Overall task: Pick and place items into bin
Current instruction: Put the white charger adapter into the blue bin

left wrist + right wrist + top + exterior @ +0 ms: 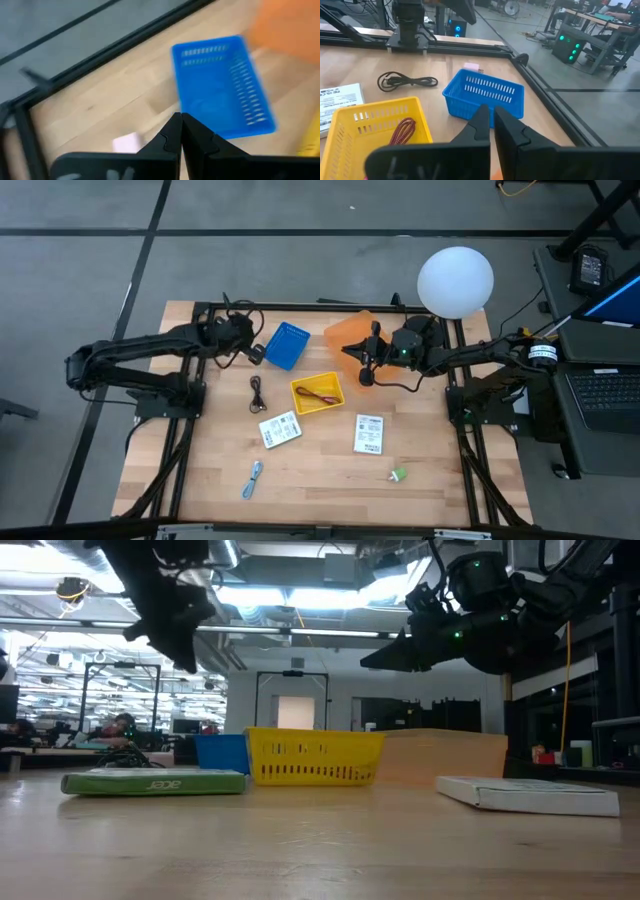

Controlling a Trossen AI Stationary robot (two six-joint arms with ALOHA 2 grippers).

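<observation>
**Both grippers closed and empty above the bins**

I see the wooden table (320,490) with orange bin (345,333), blue bin (288,345) and yellow bin (317,394). The dark-red cord (320,395) lies in the yellow bin. Two white packets (280,429) (369,434), black cord (257,393), blue-silver piece (252,478) and green piece (399,475) lie on the table. The left gripper (255,355) and right gripper (365,375) are pressed together, holding nothing.
</observation>
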